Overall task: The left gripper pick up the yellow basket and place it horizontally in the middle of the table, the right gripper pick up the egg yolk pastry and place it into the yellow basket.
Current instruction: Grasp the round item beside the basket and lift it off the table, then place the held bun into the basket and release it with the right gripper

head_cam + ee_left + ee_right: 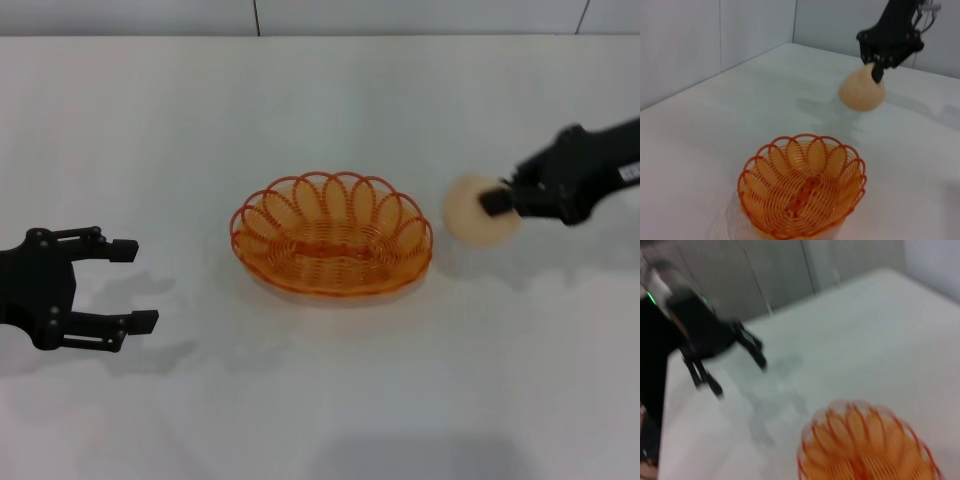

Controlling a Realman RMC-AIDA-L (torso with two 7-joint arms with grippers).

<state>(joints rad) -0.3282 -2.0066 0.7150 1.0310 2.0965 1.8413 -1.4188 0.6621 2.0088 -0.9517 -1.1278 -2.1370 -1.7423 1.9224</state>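
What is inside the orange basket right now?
Nothing yet. The yellow basket shows only its own wire bottom. The egg yolk pastry is outside it, held by the right gripper. The left gripper waits open nearby.

Bright, even overhead light falls on the white desk [320,400], leaving soft, faint shadows beneath the left gripper [125,285] and yellow basket [332,234]. The right wrist view is heavily motion-blurred; the yellow basket appears slightly smeared.

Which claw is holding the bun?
The right gripper, beside the yellow basket, clamps the egg yolk pastry. The left gripper is open and empty.
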